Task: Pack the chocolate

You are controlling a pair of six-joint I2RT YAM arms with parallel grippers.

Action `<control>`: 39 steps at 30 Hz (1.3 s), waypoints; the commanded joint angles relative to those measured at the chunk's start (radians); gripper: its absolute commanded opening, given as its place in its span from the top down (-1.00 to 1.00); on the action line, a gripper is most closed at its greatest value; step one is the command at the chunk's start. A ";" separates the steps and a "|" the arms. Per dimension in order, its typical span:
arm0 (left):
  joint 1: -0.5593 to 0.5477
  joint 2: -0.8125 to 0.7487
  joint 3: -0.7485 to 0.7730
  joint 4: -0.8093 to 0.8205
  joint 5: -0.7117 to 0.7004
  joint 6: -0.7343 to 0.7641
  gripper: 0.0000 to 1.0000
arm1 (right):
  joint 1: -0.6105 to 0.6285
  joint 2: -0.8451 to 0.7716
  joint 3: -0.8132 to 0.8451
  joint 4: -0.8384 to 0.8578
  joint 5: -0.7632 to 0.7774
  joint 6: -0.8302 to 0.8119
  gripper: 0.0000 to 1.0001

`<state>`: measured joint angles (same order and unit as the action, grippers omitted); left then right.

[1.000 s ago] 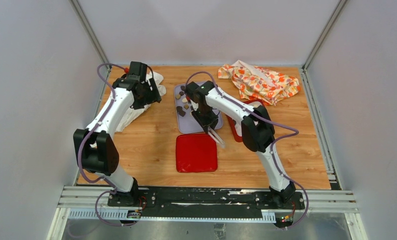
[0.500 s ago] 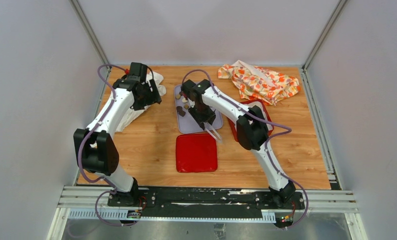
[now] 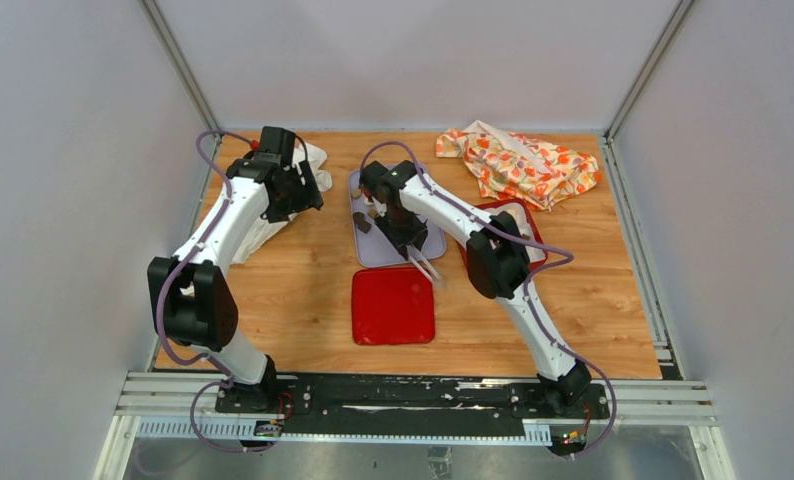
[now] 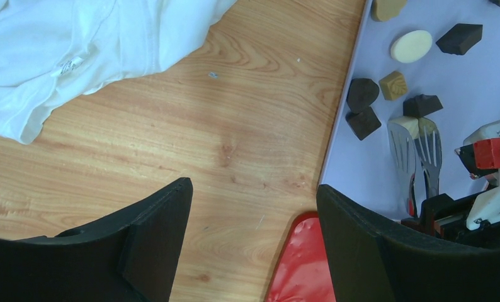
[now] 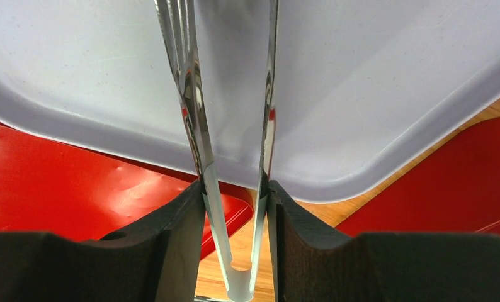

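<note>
Tongs (image 5: 194, 94) tips cut off in right wrist view; left wrist view shows them at pale piece, grip on it unclear. Right gripper (image 5: 235, 207) clenched on tongs. Chocolate (image 4: 363, 94) scattered on lavender tray (image 5: 373, 94). Left gripper (image 4: 254, 195) released, above wood table (image 4: 235, 113), near white cloth (image 4: 77, 44). Red lid (image 3: 393, 305) at tray's near edge. Grey walls.
</note>
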<state>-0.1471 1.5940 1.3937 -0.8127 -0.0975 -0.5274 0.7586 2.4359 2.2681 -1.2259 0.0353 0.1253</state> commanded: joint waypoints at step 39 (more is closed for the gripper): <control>0.009 0.088 0.085 0.000 0.062 0.007 -0.54 | -0.165 -0.900 -0.954 -0.084 0.067 0.231 1.00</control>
<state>-0.1467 1.6733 1.4544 -0.8124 -0.0475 -0.5308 0.6086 1.5326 1.3186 -1.2762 0.0940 0.3069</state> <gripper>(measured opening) 0.774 0.402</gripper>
